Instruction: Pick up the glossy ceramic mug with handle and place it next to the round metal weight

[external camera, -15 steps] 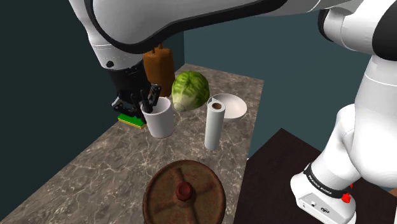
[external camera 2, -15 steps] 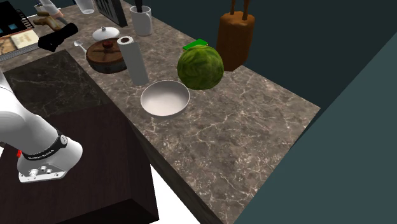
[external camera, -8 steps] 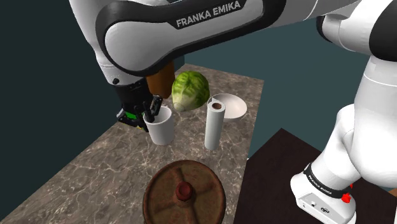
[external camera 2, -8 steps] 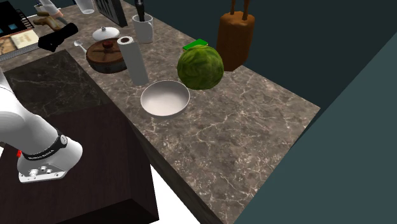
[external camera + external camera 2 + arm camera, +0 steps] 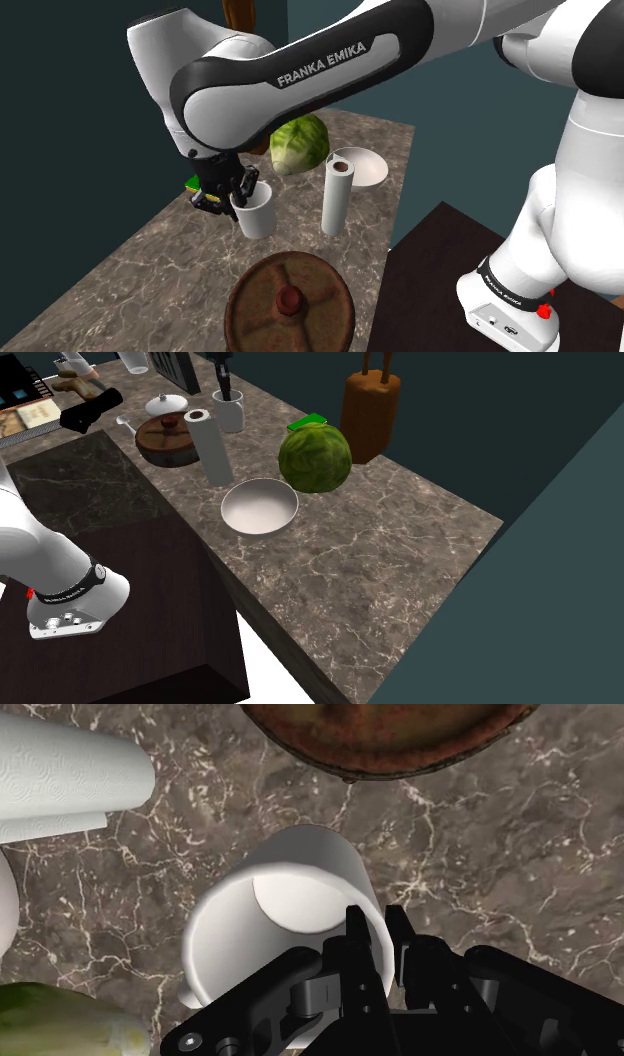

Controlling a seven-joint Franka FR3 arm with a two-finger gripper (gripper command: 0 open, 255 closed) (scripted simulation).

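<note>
**Pincer clamped on the mug's wall, short of the weight**

The plain white, glossy, cylindrical mug (image 5: pixel 256 212) stands upright just beyond the rusty round metal weight (image 5: pixel 290 305). It is near the weight but apart from it, on the weight's far side and a little toward the shoulder view's left. Whether the mug's base touches the desk (image 5: pixel 130 270) of dark veined stone cannot be told.

The black pincer (image 5: pixel 374 919) comes down on the mug from above. Its fingers are drawn narrow, nipping the mug's wall at the rim, with one finger inside the cup and one outside. The white arm (image 5: pixel 300 75) arches over it.

A white paper towel roll (image 5: pixel 337 193) stands upright beyond the weight too, toward the shoulder view's right and about as far from the weight as the mug. A green leafy cabbage (image 5: pixel 298 142) lies farther from the weight, behind the mug. A shallow white bowl (image 5: pixel 368 165) sits behind the roll, well apart from the weight. A small green block (image 5: pixel 192 183) peeks out past the pincer, on the side away from the weight. A brown wooden knife block (image 5: pixel 369 412) stands farthest from the weight, past the cabbage.
</note>
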